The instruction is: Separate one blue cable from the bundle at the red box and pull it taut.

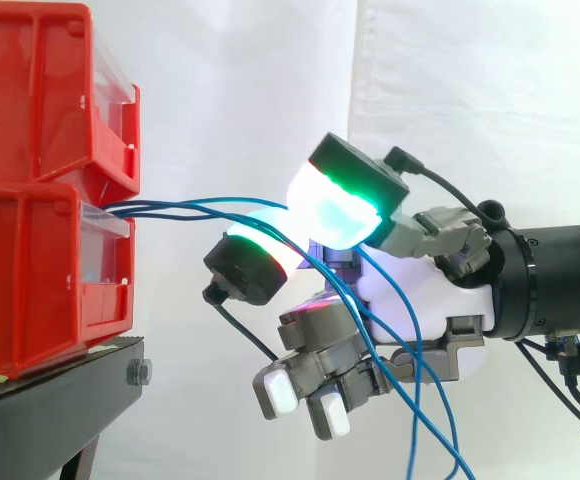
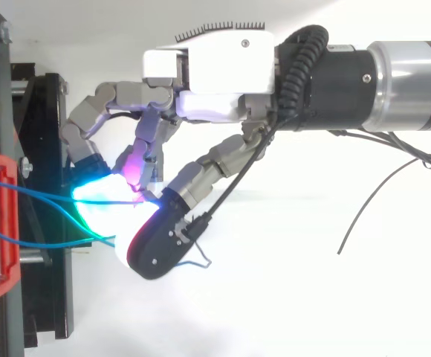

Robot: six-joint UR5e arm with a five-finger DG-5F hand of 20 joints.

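- Two red bins of glossy moulded plastic stood stacked at the left, the upper bin (image 1: 40, 100) on the lower bin (image 1: 30, 290); each had a clear plastic front; both rested on a black stand (image 1: 60, 385) with a metal bolt (image 1: 138, 373) in its edge; a white curtain (image 1: 470, 100) hung behind
- The blue cables (image 1: 190, 207), thin and smooth, came out at the clear front of the lower bin and ran rightward in shallow curves, close together at the bin and fanning slightly toward the hand; past the fingers they dropped in long loose strands across the palm and out of the bottom of the side view
- The hand (image 2: 215, 74), with a white shell and grey metal links, was curled; two thick fingertips (image 1: 340, 215), one glowing green and white, the other red and green, had closed near each other with the cables passing between them; the lower fingers were folded inward, pads white
- From above, the cables reached the cyan and magenta glow at the fingertips, near the stand's edge
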